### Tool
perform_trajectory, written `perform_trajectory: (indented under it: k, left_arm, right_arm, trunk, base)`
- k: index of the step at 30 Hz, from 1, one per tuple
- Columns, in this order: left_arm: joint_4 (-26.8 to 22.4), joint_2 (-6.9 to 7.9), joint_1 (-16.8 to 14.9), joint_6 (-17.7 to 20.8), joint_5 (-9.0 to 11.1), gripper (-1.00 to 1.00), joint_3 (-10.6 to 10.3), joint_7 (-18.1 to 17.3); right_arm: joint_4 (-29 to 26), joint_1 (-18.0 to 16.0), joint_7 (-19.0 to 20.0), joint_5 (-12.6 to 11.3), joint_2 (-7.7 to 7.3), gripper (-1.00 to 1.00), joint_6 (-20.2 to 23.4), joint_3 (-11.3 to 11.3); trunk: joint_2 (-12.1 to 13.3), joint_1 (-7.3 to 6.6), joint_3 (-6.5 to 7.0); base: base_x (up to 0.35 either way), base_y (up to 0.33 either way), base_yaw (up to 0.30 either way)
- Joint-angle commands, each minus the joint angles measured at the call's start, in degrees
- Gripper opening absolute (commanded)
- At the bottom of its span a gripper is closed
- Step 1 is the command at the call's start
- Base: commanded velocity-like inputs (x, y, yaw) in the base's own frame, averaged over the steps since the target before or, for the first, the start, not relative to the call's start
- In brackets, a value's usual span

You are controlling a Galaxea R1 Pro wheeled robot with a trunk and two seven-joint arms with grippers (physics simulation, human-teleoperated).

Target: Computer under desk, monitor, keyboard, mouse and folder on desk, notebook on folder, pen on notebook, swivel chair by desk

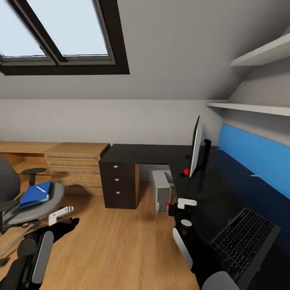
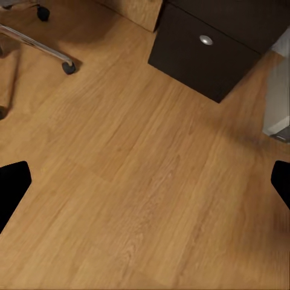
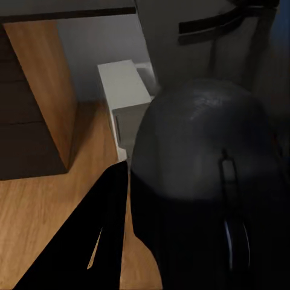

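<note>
Head view, far left: shows the swivel chair on the wood floor, well apart from the desk. Carries the blue folder on its seat, with the white pen lying on top.

Just beside the chair, at lower left: left gripper, hanging low above the floor. Left wrist view confirms the state: left gripper spread wide, black fingertips at opposite edges, holding nothing, bare planks between. Also takes in a chair castor, the lowest drawer of the drawer unit and a pale corner of the computer.

Further right in the head view: light wood cabinet against the back wall, then the black three-drawer unit under the desk's near end. Next to that, the computer, upright on the floor beneath the desktop, red dot on its front.

Right of centre: right gripper, raised at the desk's front edge near the computer. Right wrist view: black mouse very close to the lens, one black finger pressed against its side, the opposite finger hidden behind the mouse body. Reads as closed around the mouse, held above the floor and in front of the computer.

Above and behind: monitor, upright on the desk, seen nearly edge-on, red dot at its lower corner.

Far right: keyboard, flat on the desktop, lying at an angle, near the front, well apart from the monitor. Blue back panel behind it.
</note>
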Motion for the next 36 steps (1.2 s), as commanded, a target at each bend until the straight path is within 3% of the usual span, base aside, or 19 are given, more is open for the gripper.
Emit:
perform_trajectory:
  k: [1, 13, 26, 36]
  left_arm:
    - [0.0, 0.02, 0.0, 0.2, 0.6, 1.0, 0.0, 0.5]
    - [0.0, -0.02, 0.0, 0.2, 0.6, 1.0, 0.0, 0.5]
    - [0.6, -0.11, 0.0, -0.2, 0.6, 1.0, 0.0, 0.5]
    - [0.6, -0.15, 0.0, -0.2, 0.6, 1.0, 0.0, 0.5]
  right_arm:
    - [-0.1, 0.0, -0.3, -0.4, -0.02, -1.0, 0.2, 0.1]
    - [-0.1, 0.0, -0.3, -0.3, -0.13, -1.0, 0.2, 0.1]
    - [-0.1, 0.0, -0.3, -0.1, -0.19, -1.0, 0.2, 0.1]
    - [-0.1, 0.0, -0.3, 0.0, -0.18, -1.0, 0.1, 0.1]
  trunk:
    - [0.0, 0.0, -0.07]
    - [0.0, 0.0, -0.07]
    - [0.0, 0.0, -0.07]
    - [4.0, -2.2, 1.73]
  base:
    - [-0.032, 0.331, 0.0]
    - [-0.003, 0.333, 0.0]
    - [0.059, 0.084, 0.0]
    - [0.26, 0.234, 0.0]
